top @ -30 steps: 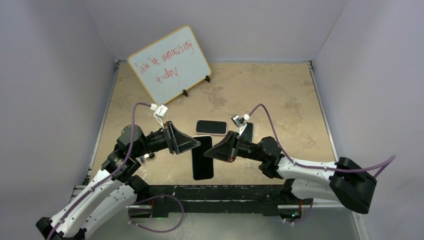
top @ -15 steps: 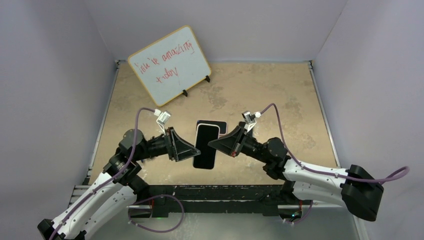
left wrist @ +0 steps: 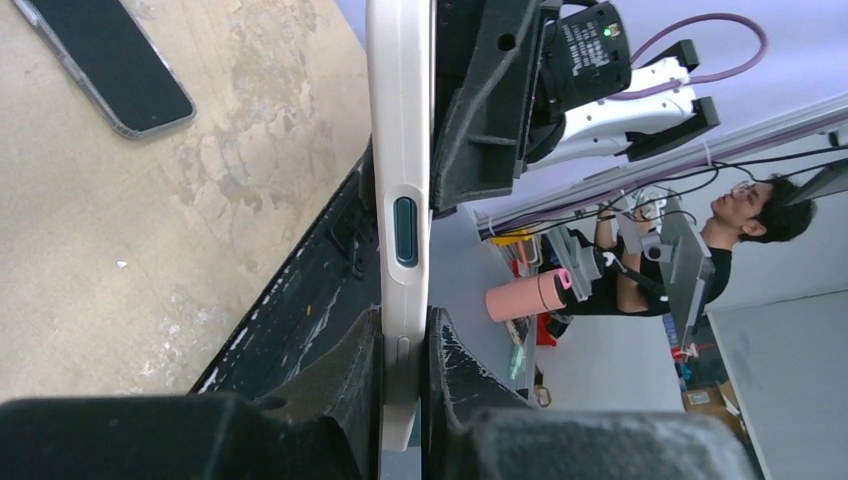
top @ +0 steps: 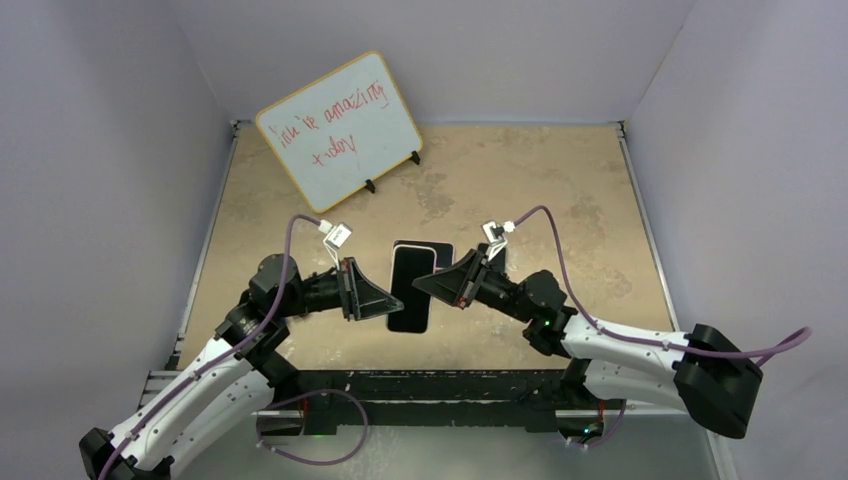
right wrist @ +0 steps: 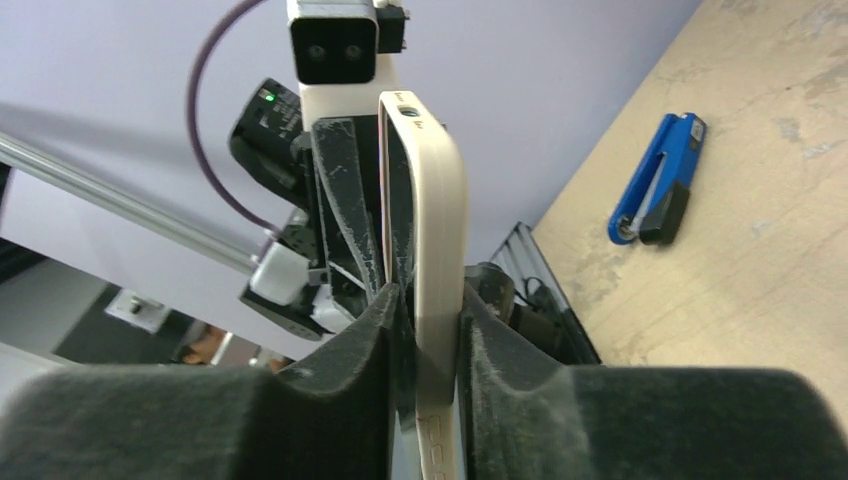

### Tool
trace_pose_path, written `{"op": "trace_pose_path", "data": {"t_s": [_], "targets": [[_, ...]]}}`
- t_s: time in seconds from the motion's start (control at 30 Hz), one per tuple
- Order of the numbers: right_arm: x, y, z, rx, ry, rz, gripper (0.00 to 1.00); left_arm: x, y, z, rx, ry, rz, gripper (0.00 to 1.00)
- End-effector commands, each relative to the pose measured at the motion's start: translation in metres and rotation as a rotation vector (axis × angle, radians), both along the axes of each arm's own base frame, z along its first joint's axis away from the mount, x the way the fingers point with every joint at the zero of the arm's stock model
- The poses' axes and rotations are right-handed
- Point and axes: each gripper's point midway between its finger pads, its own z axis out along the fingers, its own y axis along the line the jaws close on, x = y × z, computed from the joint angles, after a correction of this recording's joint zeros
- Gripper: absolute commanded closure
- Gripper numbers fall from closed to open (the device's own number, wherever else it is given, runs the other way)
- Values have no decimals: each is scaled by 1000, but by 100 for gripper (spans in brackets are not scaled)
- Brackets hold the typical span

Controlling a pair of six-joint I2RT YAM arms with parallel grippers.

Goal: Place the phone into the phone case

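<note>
Jaws on both arms pinch opposite sides of the cream-edged phone case (left wrist: 400, 120), dark oval button (left wrist: 405, 232) showing.

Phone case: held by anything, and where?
Yes. The phone case is pinched at its opposite long edges, left tool on one, right tool on the other.

More than one phone; one each: case (left wrist: 400, 150), whiteboard (top: 338, 128), stapler (right wrist: 660, 180)

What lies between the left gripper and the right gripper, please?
The phone case, clamped by both the left gripper and right gripper, as the top external view shows.
</note>
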Motion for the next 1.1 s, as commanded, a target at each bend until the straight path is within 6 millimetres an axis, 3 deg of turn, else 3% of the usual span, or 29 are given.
{"op": "trace_pose_path", "data": {"t_s": [0.0,0.07,0.17,0.27,0.33,0.53,0.7,0.83,0.87,1.0,1.07], "targets": [[1,5,37,45,-82,0,69,5,0,3,-8,-26,28,100],[-1,6,36,27,-90,9,74,4,-2,9,-38,-33,18,100],[0,2,40,44,-100,-9,99,2,-3,14,-61,-41,4,96],[5,-8,53,100,-97,-68,100,1,-2,17,-69,-46,6,72],[11,-15,63,133,-101,-114,100,0,-2,18,-80,-48,1,64],[18,-22,72,153,-101,-169,100,-5,-2,19,-111,-34,-13,59],[19,-21,68,157,-83,-166,100,-5,-3,16,-119,-19,-20,63],[21,-21,62,144,-70,-178,100,0,-6,4,-80,7,-20,99],[21,-20,60,135,-67,-176,100,2,-7,-1,-62,16,-13,100],[20,-9,50,51,-75,-143,82,13,-5,-16,12,46,49,100],[18,-8,46,38,-75,-130,80,19,-1,-28,75,75,90,100]]}}
